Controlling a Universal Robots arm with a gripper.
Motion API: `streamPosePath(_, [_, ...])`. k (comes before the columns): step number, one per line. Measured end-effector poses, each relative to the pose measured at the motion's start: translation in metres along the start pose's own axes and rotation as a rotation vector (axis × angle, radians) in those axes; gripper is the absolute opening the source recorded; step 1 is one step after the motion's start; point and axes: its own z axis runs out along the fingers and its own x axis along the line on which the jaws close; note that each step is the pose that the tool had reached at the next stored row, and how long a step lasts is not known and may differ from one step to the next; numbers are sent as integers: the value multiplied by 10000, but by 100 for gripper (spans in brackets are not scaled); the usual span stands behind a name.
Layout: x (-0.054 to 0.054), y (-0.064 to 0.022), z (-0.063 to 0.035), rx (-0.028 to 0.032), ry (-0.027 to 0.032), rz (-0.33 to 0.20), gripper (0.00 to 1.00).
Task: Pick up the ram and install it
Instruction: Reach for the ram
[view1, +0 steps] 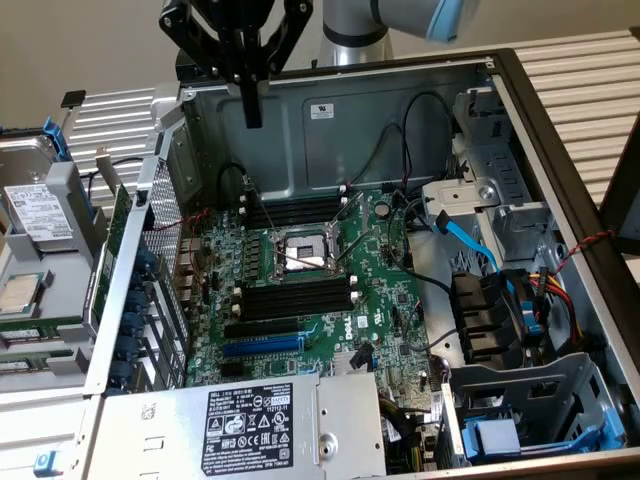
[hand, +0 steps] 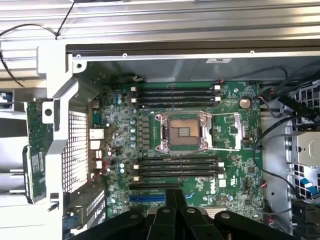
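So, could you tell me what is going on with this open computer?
A robot arm's gripper, shut and holding nothing, hovers above the open computer case. The green memory stick sits outside the case, by its perforated wall, not yet picked up. The black memory slots on the motherboard look empty.

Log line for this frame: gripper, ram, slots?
gripper: shut, holding nothing, above the open case | ram: outside the case beside its wall, untouched | memory slots: all empty
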Motion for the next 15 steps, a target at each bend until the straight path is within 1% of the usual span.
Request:
streamPosePath(3, [93, -7, -2, 0, 0, -1, 11])
streamPosePath(10, [352, -25, -8, 0, 0, 0, 11])
streamPosePath(15, [573, -40, -13, 0, 0, 1, 11])
